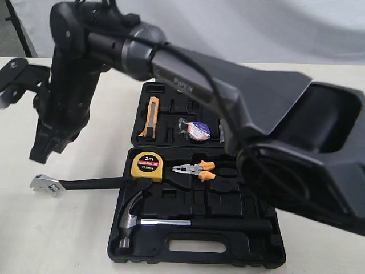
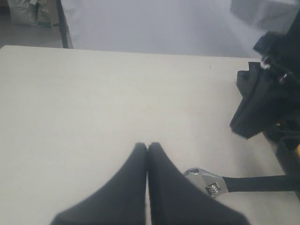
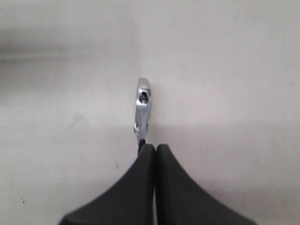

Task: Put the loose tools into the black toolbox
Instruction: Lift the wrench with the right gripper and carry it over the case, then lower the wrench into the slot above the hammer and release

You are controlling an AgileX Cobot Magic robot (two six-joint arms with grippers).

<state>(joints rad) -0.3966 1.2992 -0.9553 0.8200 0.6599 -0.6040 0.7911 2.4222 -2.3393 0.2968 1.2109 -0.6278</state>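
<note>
The black toolbox [image 1: 239, 254] lies open mid-table. The claw hammer [image 1: 134, 220] rests in its near half. The wrapped blue-white tape roll [image 1: 197, 130] sits in the far half. The adjustable wrench [image 1: 47, 184] lies with its silver head on the table left of the case and its handle reaching to the case. My right gripper [image 1: 41, 153] reaches across and hangs just above that head. It is shut and empty [image 3: 152, 146], with the wrench [image 3: 143, 105] ahead of it. My left gripper [image 2: 148, 144] is shut and empty, well above the table.
A yellow tape measure [image 1: 147, 166] and orange-handled pliers [image 1: 197, 169] lie in the near half. An orange utility knife [image 1: 151, 117] lies in the far half. The right arm's long link [image 1: 239, 97] spans above the case. A black arm part [image 1: 14, 80] shows at the far left.
</note>
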